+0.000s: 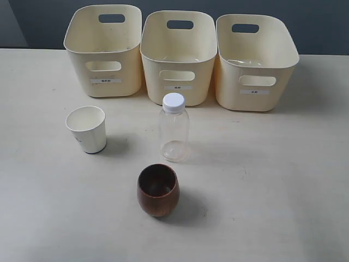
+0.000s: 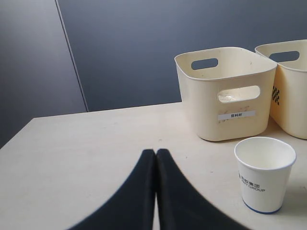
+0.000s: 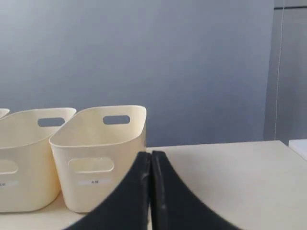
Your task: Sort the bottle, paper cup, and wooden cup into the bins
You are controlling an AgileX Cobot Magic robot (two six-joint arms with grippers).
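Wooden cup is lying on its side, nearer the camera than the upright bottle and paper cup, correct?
No: the wooden cup stands upright, mouth up, as the exterior view shows. The rest holds: it is nearer the camera than the upright bottle and paper cup.

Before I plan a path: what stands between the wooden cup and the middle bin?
The bottle stands upright between the wooden cup and the middle bin, apart from both; the exterior view shows it.

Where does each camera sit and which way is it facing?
Exterior: above the table, looking down toward the bins; no arm shows.
Left wrist: low, facing the leftmost bin and paper cup; shut left gripper in front.
Right wrist: low, facing the rightmost bin; shut right gripper in front.
Shared: both wrist views show the middle bin.
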